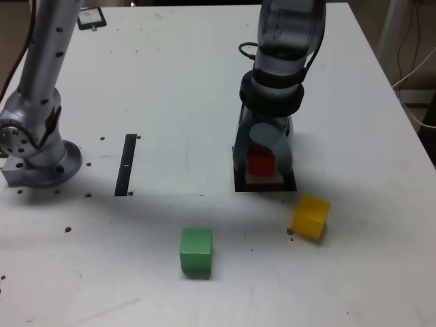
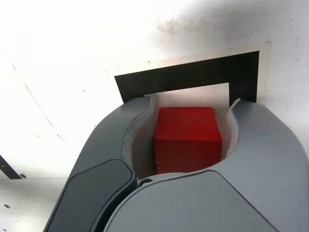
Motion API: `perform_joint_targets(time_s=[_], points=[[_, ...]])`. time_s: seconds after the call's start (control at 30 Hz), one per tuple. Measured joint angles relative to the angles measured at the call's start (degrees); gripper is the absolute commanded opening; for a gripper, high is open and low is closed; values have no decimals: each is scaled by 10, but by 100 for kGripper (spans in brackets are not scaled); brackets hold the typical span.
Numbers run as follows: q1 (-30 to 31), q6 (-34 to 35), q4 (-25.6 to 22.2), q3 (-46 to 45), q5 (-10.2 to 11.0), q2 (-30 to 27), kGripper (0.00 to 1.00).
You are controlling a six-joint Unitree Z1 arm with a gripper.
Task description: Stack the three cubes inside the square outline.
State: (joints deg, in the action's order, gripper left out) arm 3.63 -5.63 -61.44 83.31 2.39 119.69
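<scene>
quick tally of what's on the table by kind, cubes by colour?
Red cube: 1, between the gripper's jaws over the square outline
Yellow cube: 1
Green cube: 1
Square outline: 1
Black strip: 1
Dark flat object at the table's far edge: 1
Total: 6

red cube: the small matte red cube (image 1: 259, 162) showed only in part in the exterior view, screened by the grey pincer (image 1: 262, 163); whether the jaws touched it could not be told.
square outline: the thick black square outline (image 1: 289, 184) was mostly covered by the pincer; its near side was hidden in the wrist view.
dark flat object: a dark flat object (image 1: 91, 18) at the table's far edge was too small to identify.
arm: cut off by the top edge.
</scene>
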Motion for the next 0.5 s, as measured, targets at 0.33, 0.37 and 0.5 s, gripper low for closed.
perform_joint_targets(time_s=[0.33, 0.37, 0.5], points=[[4, 2, 5, -13, 7, -26, 99], [6, 5, 4, -14, 9, -34, 99], [21, 17, -10, -13, 23, -66, 99]])
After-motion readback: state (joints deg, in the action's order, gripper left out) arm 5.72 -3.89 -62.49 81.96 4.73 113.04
